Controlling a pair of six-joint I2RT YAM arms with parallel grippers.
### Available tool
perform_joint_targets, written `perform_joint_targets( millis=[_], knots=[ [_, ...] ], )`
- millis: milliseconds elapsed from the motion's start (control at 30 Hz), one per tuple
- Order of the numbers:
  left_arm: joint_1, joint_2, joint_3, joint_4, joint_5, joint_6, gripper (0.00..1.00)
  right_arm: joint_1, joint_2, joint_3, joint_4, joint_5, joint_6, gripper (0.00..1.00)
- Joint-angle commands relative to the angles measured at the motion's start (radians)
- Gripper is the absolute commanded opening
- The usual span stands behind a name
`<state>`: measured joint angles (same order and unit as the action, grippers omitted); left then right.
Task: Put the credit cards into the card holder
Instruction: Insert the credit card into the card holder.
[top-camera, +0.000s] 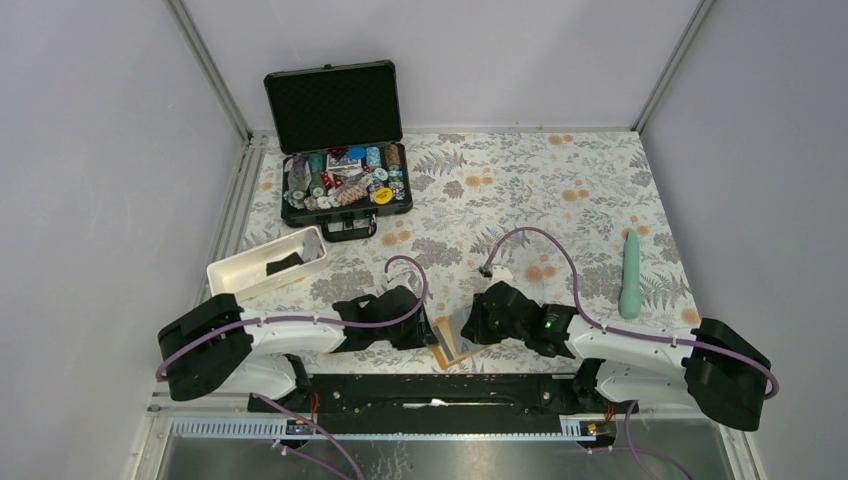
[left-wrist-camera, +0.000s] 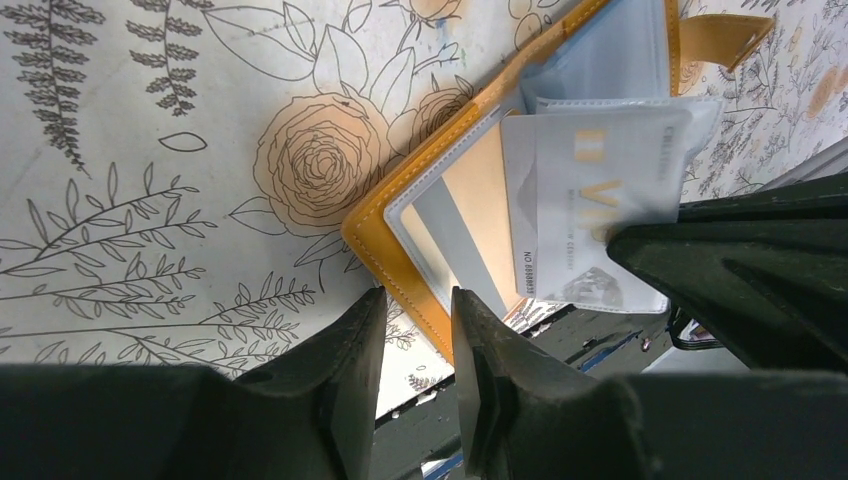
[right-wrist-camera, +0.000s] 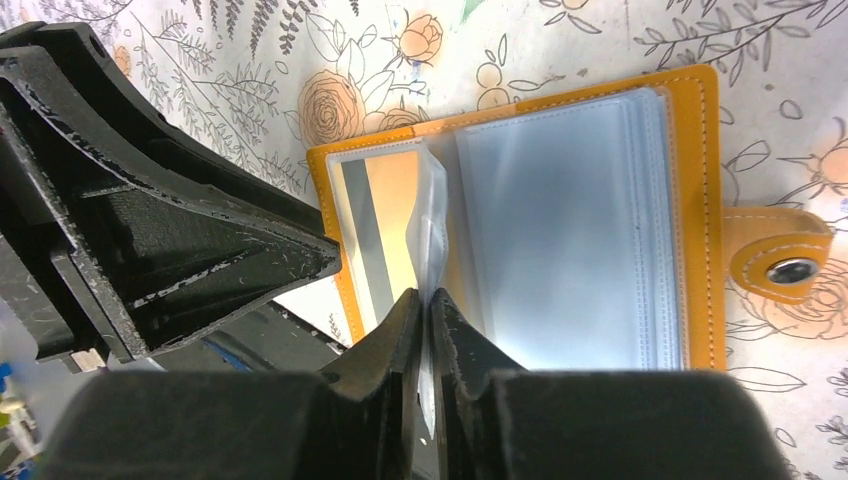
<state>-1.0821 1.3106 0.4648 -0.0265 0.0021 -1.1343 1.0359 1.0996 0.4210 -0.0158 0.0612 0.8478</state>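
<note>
Surface: flat table under a white cloth printed with grey leaves and orange flowers (top-camera: 560, 200).
Room: plain grey walls (top-camera: 100, 150) on three sides; silver metal rail (top-camera: 232, 210) along the left edge.
Black hard case (top-camera: 335, 105): stood open at the far left, foam-lined lid upright; packed with round coloured poker chips (top-camera: 345, 185).
White rectangular tray (top-camera: 228, 275): lay on the left, nearer than the case; held one dark flat item (top-camera: 283, 265), kind not clear.
Mint-green cylindrical object (top-camera: 630, 275): lay on the right, well apart from the case and tray.
Orange leather-like folding card holder (right-wrist-camera: 697, 150): lay open on the cloth at near centre, between the left gripper (left-wrist-camera: 415, 320) and the right gripper (right-wrist-camera: 425, 310); snap tab (right-wrist-camera: 780, 255) unfastened, flat on the cloth.
Clear plastic sleeves (right-wrist-camera: 560, 240): stacked flat on the tab side; one leaf raised at the fold; a tan face with a grey stripe showed behind the other cover's window.
Pale plastic credit card (left-wrist-camera: 600, 190): sat in the raised leaf, faint gold lettering.
Right gripper: closed to a thin slit, pinched the raised leaf with the pale plastic credit card.
Left gripper: fingers parted by a narrow gap, tips at the cover edge away from the tab; contact not clear.
</note>
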Motion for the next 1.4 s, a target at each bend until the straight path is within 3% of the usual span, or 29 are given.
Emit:
perform_joint_targets(
  millis=[0,233,733,1067,1367],
  knots=[
    [-0.009,0.026,0.022,0.004,-0.031,-0.003,0.33,0.010,0.011,0.078,-0.106,0.066,-0.070,0.17],
    [-0.009,0.044,0.044,0.004,-0.036,0.002,0.33,0.012,0.068,0.163,-0.197,0.093,-0.154,0.19],
    [-0.009,0.093,0.069,0.074,-0.037,0.027,0.33,0.051,0.127,0.248,-0.231,0.121,-0.267,0.19],
    [-0.009,0.107,0.068,0.098,-0.029,0.027,0.33,0.126,0.243,0.322,-0.318,0.289,-0.248,0.25],
    [-0.009,0.035,0.048,0.038,-0.075,0.027,0.33,0.132,0.230,0.280,-0.172,0.112,-0.230,0.45]
  ],
)
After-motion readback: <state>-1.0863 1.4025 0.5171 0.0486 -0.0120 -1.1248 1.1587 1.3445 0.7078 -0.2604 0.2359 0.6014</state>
